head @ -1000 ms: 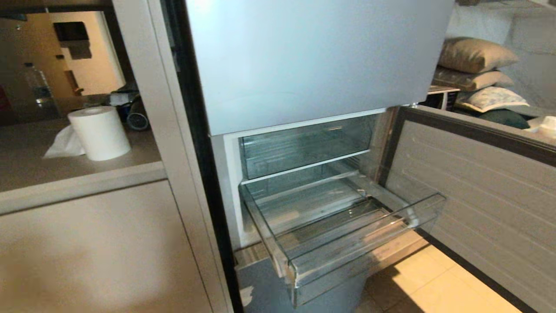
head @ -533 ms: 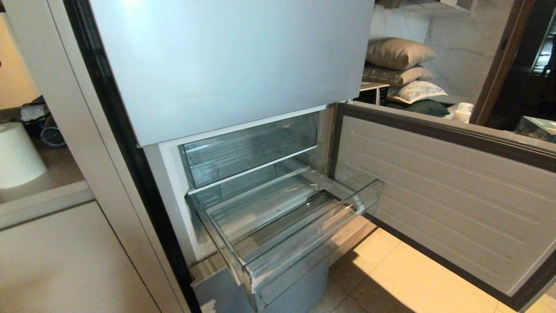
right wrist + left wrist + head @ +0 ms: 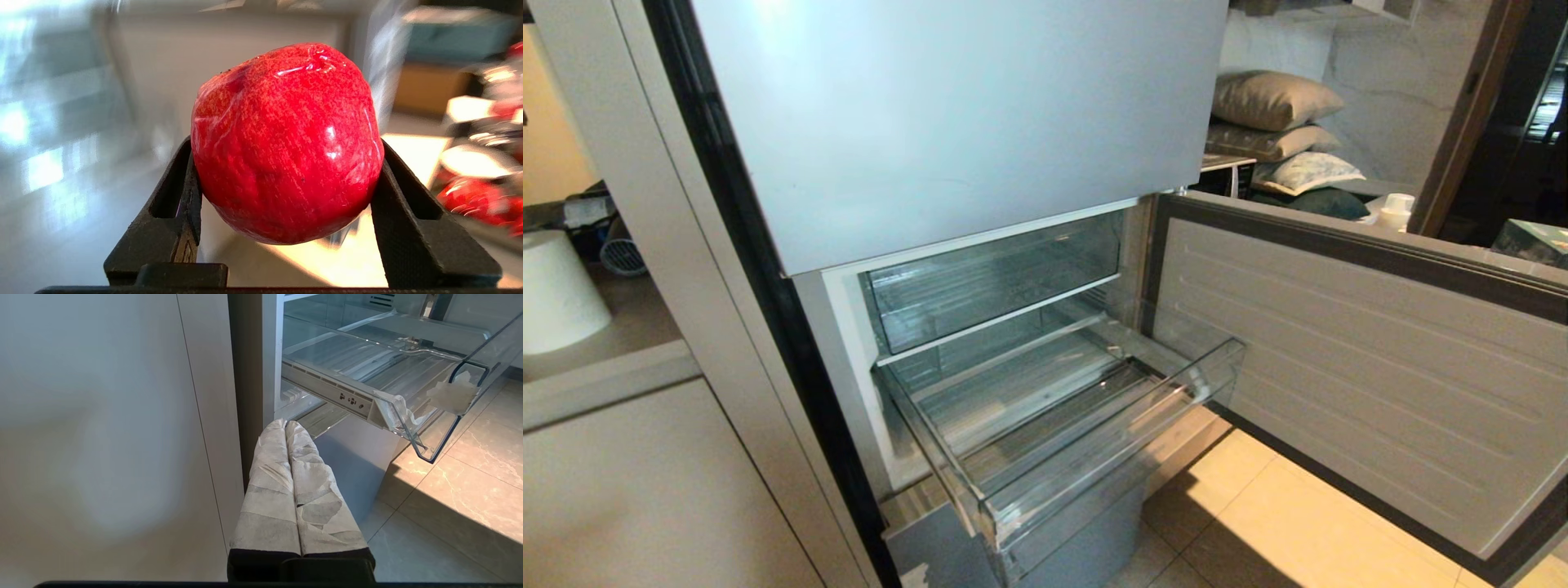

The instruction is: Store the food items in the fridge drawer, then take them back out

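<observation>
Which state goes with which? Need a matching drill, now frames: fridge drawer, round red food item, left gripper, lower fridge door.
1 fridge drawer
2 round red food item
3 left gripper
4 lower fridge door

a swung open
b pulled out, nothing in it
c shut, holding nothing
d clamped in the right gripper

Pairs: 1-b, 2-d, 3-c, 4-a

Right gripper [image 3: 286,171] clamps round glossy red food item [image 3: 286,143] between both black fingers [image 3: 179,204], touching each side. Blurred red things [image 3: 474,200] lie beyond, off to one side.
</observation>
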